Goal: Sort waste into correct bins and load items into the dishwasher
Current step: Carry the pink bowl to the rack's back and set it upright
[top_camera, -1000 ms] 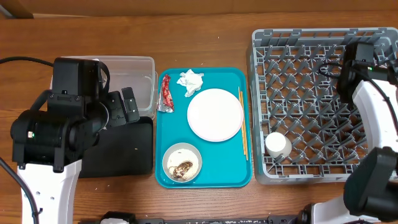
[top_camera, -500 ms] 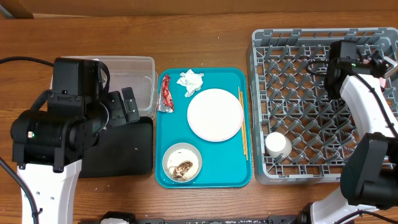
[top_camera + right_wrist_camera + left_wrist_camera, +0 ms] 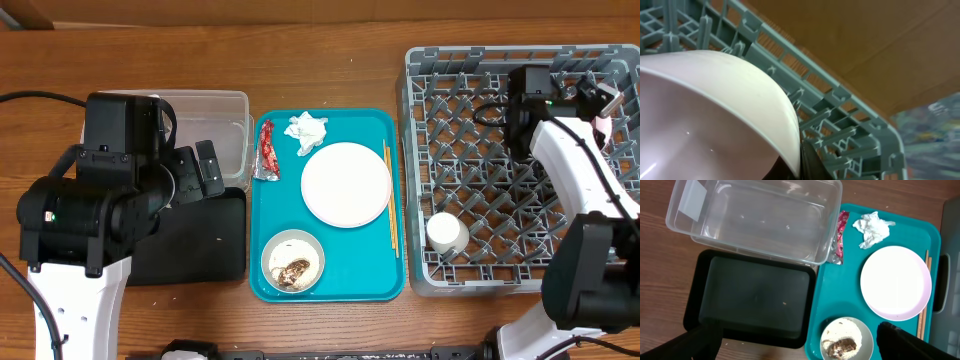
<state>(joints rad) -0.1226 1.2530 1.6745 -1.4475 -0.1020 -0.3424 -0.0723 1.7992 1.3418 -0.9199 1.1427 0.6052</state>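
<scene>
Pink bowl (image 3: 715,115): small, rigid, smooth; judged light but slippery and chippable, best taken by the rim. Location: at the far right corner of the grey dish rack (image 3: 412,170), rim pinched in the fully closed right gripper (image 3: 598,105). Left gripper (image 3: 800,330): fingers spread wide, holding nothing, above the black tray (image 3: 755,300).

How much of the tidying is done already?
Done: the cup sits in the rack. In hand: the right tool holds the pink bowl at the rack. Left: wrapper, tissue, plate, chopsticks and scrap bowl wait on the teal tray; tub and black tray look empty.
</scene>
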